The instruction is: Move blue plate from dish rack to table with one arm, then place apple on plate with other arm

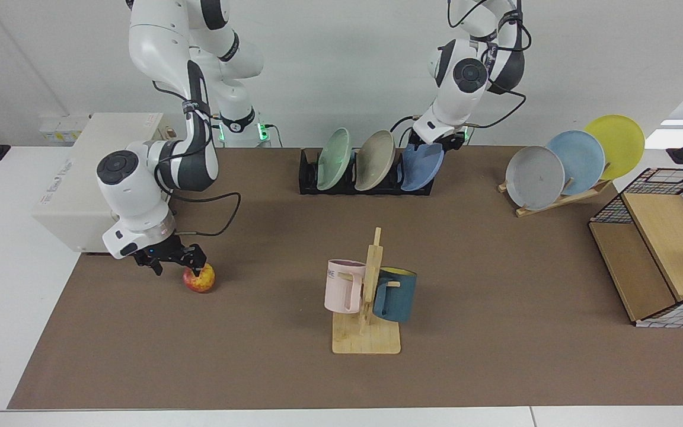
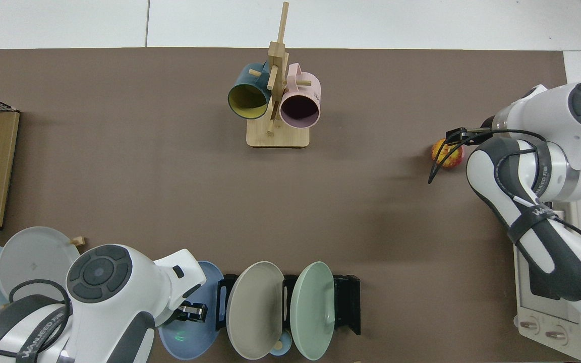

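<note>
The blue plate (image 1: 421, 169) (image 2: 189, 338) leans in the end slot of the black dish rack (image 1: 309, 178) (image 2: 346, 302) at the back of the table's brown mat (image 1: 495, 296). My left gripper (image 1: 436, 141) (image 2: 192, 311) sits right at the plate's upper rim. On the mat lies the red and yellow apple (image 1: 201, 280) (image 2: 442, 154), in front of a white appliance. My right gripper (image 1: 177, 265) (image 2: 456, 135) hangs low and open over it, one finger just above the fruit, which it partly hides in the top view.
A green plate (image 1: 334, 159) and a beige plate (image 1: 375, 160) fill the rack's other slots. A wooden mug tree (image 1: 368, 296) with two mugs stands mid-table. A slanted wooden stand (image 1: 555, 198) with three plates, a wire-and-wood shelf (image 1: 656, 249) and the white appliance (image 1: 69, 196) line the sides.
</note>
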Controlling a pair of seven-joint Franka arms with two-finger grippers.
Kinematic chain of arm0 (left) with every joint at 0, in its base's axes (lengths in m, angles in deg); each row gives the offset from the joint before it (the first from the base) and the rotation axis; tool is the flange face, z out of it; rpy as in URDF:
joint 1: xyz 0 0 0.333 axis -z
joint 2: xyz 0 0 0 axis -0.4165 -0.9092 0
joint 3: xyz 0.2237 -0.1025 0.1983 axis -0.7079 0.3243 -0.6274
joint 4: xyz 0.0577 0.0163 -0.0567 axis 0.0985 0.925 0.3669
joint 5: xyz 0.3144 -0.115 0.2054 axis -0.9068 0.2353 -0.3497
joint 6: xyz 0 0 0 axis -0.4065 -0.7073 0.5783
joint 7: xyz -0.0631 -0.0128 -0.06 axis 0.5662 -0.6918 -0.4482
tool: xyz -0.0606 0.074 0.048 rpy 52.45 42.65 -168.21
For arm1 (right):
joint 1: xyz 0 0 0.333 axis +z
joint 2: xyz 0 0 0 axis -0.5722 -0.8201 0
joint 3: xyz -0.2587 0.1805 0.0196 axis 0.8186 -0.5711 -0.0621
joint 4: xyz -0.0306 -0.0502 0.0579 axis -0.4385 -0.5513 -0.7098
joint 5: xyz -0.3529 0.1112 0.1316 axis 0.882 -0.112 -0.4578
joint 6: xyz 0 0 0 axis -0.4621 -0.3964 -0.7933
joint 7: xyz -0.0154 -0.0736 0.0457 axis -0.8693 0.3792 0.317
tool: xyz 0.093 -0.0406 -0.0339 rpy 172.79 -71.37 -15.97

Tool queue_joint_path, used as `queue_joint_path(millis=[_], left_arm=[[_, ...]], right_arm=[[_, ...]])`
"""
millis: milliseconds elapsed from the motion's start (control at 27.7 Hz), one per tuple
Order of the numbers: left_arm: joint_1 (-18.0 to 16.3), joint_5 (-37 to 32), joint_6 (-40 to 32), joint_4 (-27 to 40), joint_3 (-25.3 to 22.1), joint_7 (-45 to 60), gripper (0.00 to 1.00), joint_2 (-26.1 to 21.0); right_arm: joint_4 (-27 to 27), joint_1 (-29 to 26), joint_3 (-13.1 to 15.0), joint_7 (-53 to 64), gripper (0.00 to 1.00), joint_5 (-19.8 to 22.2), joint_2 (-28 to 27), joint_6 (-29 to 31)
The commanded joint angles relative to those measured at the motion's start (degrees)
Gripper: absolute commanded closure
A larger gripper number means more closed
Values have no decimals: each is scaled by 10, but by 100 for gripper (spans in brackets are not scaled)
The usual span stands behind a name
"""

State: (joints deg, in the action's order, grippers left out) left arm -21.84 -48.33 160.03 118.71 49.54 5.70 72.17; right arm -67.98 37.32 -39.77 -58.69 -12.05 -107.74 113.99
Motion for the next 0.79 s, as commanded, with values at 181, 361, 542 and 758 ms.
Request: queue_joint_path(millis=[181, 361, 542, 758], left_arm=[[6, -5, 14, 5, 9, 9, 80, 11], [3, -38, 12, -4, 9, 10, 87, 8], [-1, -55, 8, -13, 9, 10, 95, 6], [-3, -71, -4, -35, 3, 10, 97, 7]], right_arm=[[11, 11, -6, -14, 0, 4, -11, 21], [11, 13, -6, -15, 0, 1, -20, 28], [11, 13, -6, -15, 0, 1, -30, 29], [11, 14, -6, -15, 0, 3, -38, 49]])
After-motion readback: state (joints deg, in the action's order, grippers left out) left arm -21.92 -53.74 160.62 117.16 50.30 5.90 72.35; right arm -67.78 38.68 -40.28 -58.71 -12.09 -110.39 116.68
